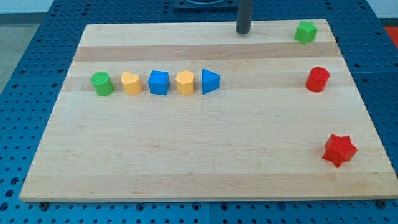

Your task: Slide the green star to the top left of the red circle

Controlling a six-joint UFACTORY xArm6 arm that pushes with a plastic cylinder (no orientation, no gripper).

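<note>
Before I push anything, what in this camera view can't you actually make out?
- Rod above my tip: cut off by the view's top edge.
- Green star: small, so its points are hard to distinguish.
- Yellow blocks and: exact shapes unclear.
- Red circle and red star: far sides hidden by the blocks themselves.

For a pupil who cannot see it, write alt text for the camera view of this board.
My tip rests near the top edge of a wooden board, left of the green star, which sits above the red circle. A red star lies lower right; a row at left runs green circle, yellow block, blue block, second yellow block, blue triangle.
</note>
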